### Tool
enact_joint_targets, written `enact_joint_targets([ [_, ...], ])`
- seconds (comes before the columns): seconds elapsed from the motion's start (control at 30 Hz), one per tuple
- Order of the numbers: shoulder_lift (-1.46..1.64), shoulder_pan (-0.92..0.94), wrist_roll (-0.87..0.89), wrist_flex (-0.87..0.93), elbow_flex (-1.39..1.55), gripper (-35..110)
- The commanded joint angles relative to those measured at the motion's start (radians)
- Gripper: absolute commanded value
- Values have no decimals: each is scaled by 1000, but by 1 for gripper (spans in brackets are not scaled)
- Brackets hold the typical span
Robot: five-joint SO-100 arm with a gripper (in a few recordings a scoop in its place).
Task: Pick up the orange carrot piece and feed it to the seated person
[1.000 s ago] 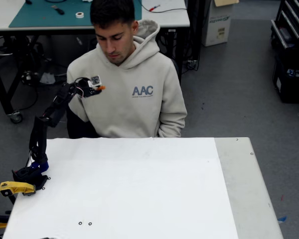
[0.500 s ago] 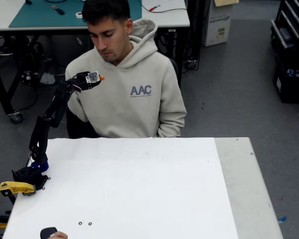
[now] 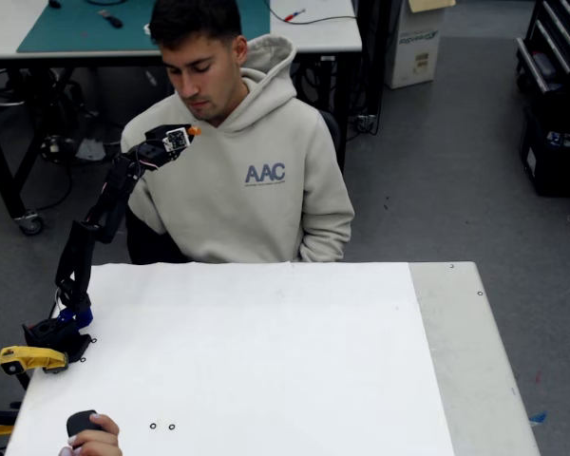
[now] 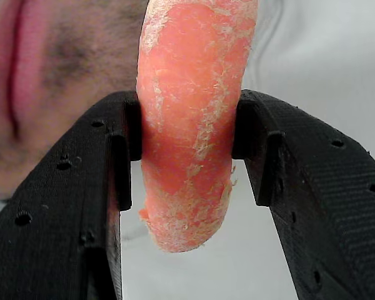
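Seated behind the white table: person in a beige hoodie, head bowed toward the jaws, chin just beyond the tips. Black arm rising from the table's left edge in the fixed view, reaching up and across to the person's chest height. At a lower corner of the table, a hand resting on a dark object. Beside the arm's base, a yellow clamp. Gripper raised just under the chin, jaws clamped on the carrot. In the wrist view, carrot pinched between both black fingers, standing upright, ends poking out above and below the pads; blurred mouth and stubble close behind, up and left of the jaws
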Motion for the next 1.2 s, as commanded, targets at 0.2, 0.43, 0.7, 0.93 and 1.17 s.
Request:
enact_joint_targets([
  [0.2, 40, -3, 98, -127, -60, -1],
  [0.43, 40, -6, 109, -189, -44, -1],
  [0.7, 40, -44, 109, -189, -43, -1],
  [0.93, 40, -46, 109, -189, -43, -1],
  [1.17, 38, -46, 109, -186, -43, -1],
])
